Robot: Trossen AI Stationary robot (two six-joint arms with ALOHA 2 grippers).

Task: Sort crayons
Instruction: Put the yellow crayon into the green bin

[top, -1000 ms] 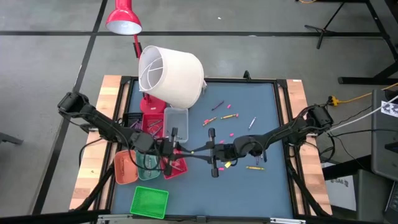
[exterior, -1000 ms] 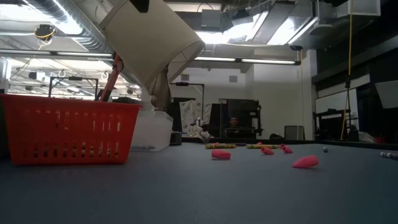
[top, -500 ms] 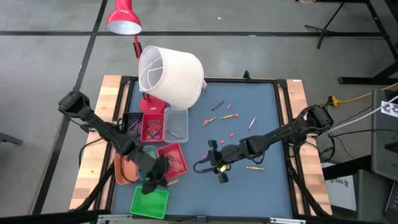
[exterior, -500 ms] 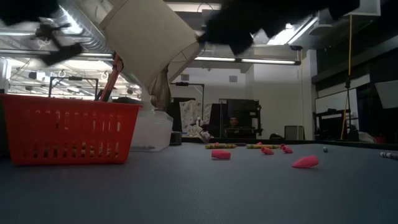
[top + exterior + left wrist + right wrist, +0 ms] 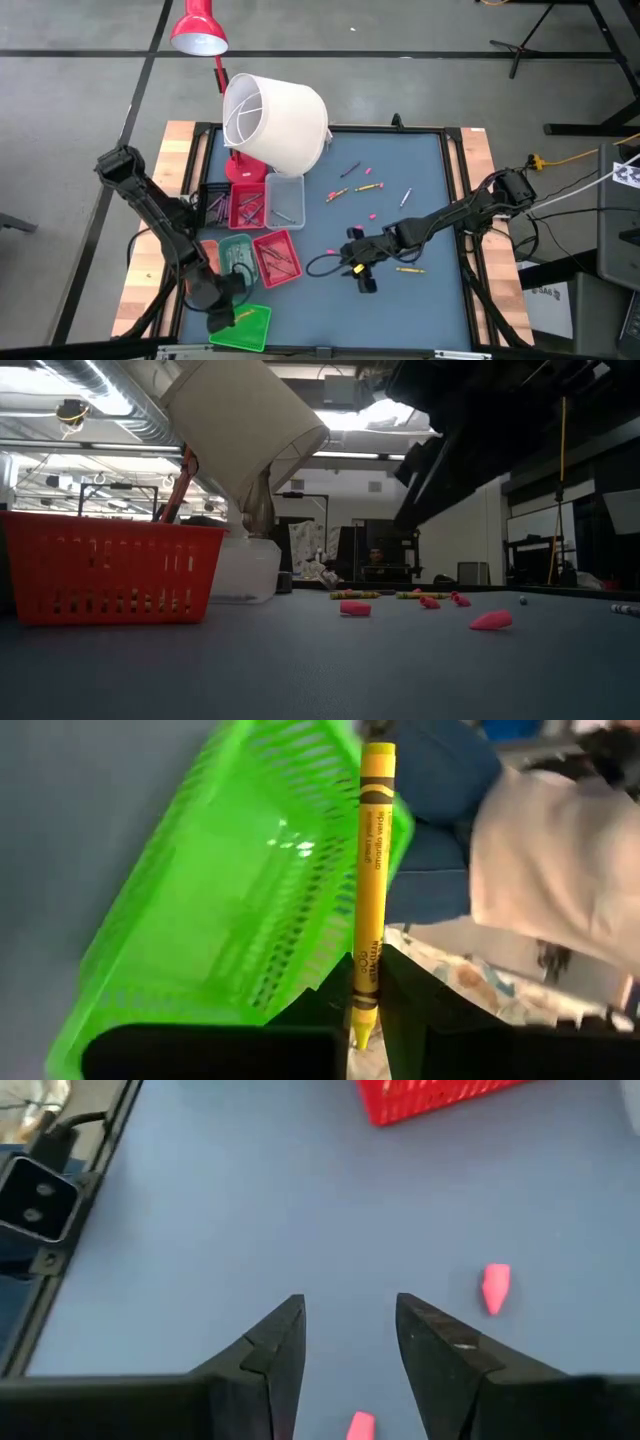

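Note:
My left gripper [image 5: 224, 312] hangs over the near-left green tray [image 5: 256, 330], shut on a yellow crayon [image 5: 372, 870]; the tray [image 5: 230, 920] fills the left wrist view behind it. My right gripper [image 5: 360, 272] stands open low over the blue mat at mid-table, nothing between its fingers [image 5: 350, 1350]. Loose crayons lie on the mat: [image 5: 368, 187], [image 5: 347, 170], [image 5: 408, 269]. Pink stub pieces [image 5: 495, 1288] lie near the right gripper. My left gripper pinches the yellow crayon near its pointed end [image 5: 364, 990] between its two fingers. The rest of the crayon sticks out past the fingertips, roughly along the fingers. It is lifted clear, above the green tray.
Small trays stand in a cluster at the left: red [image 5: 277, 257], teal [image 5: 238, 255], orange [image 5: 203, 268], clear [image 5: 284, 200] and another red [image 5: 245, 208], some with crayons inside. A lamp with a tilted white shade [image 5: 275, 120] overhangs the far left. The mat's right half lies open.
My left gripper has left the table's middle, where it met the right gripper, and swung toward the near-left corner over the green tray, sinking and rolling its wrist, with the yellow crayon in it. My right gripper has tipped downward and sunk toward the mat.

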